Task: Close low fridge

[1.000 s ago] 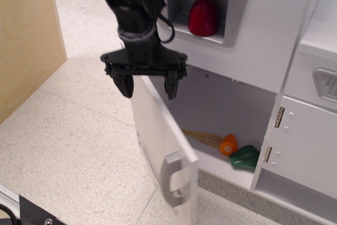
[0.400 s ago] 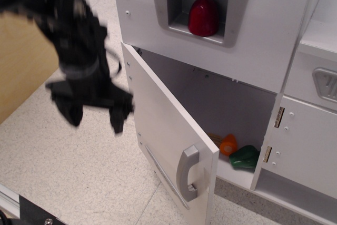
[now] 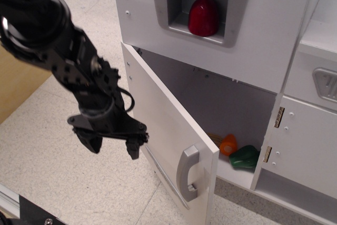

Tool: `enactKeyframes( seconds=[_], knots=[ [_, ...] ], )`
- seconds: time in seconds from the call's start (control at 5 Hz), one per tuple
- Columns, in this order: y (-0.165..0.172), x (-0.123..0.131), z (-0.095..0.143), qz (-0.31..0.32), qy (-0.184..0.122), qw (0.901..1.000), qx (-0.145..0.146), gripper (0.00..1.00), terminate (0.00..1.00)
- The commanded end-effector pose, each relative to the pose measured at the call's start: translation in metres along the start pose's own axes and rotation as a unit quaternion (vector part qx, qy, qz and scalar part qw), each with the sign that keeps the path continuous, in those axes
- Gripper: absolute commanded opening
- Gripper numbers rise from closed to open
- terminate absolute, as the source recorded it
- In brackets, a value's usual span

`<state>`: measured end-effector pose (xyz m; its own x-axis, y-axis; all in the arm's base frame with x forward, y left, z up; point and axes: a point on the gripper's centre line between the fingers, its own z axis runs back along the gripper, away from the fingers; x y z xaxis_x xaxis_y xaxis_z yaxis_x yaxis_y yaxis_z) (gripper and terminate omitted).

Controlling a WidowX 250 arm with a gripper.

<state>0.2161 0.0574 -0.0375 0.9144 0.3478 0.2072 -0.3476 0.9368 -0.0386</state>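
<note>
The low fridge's large white door (image 3: pixel 166 130) stands about half open, swung out toward the front, with its grey bar handle (image 3: pixel 187 172) near the free edge and a grey strip along the bottom. Inside the compartment (image 3: pixel 221 104) lie an orange toy (image 3: pixel 228 144), a green toy (image 3: pixel 244 156) and a straw-coloured item. My black gripper (image 3: pixel 111 145) hangs open and empty just left of the door's outer face, its right finger (image 3: pixel 133 148) close to the door. I cannot tell whether it touches.
Above the fridge a white panel holds a grey niche with a red object (image 3: pixel 204 16). A smaller white cabinet door with metal hinges (image 3: pixel 303 140) is at the right. A wooden panel (image 3: pixel 18 82) stands at the left. Speckled floor lies below.
The gripper moved from above the door's top edge out to the left, then down and right to the door's outer face. The door swung partly toward closed between the first two frames.
</note>
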Motion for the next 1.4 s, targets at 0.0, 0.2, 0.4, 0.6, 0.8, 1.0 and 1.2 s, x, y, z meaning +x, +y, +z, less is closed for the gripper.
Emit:
enactKeyframes(
  seconds=[0.0,0.2,0.4,0.6,0.8,1.0,1.2],
  knots=[
    [-0.029,0.023,-0.014,0.023,0.003,0.9997,-0.011,1.00,0.00],
    [-0.049,0.036,-0.025,0.040,0.017,0.9990,-0.003,1.00,0.00],
    [-0.063,0.047,-0.030,0.054,0.020,0.9983,0.000,1.00,0.00],
    [-0.076,0.064,-0.035,0.072,0.018,0.9972,-0.001,1.00,0.00],
    [-0.085,0.083,-0.038,0.089,0.006,0.9960,-0.001,1.00,0.00],
    [-0.091,0.098,-0.040,0.104,-0.004,0.9945,0.005,1.00,0.00],
    [-0.089,0.100,-0.039,0.104,-0.023,0.9943,0.008,1.00,0.00]
  ],
)
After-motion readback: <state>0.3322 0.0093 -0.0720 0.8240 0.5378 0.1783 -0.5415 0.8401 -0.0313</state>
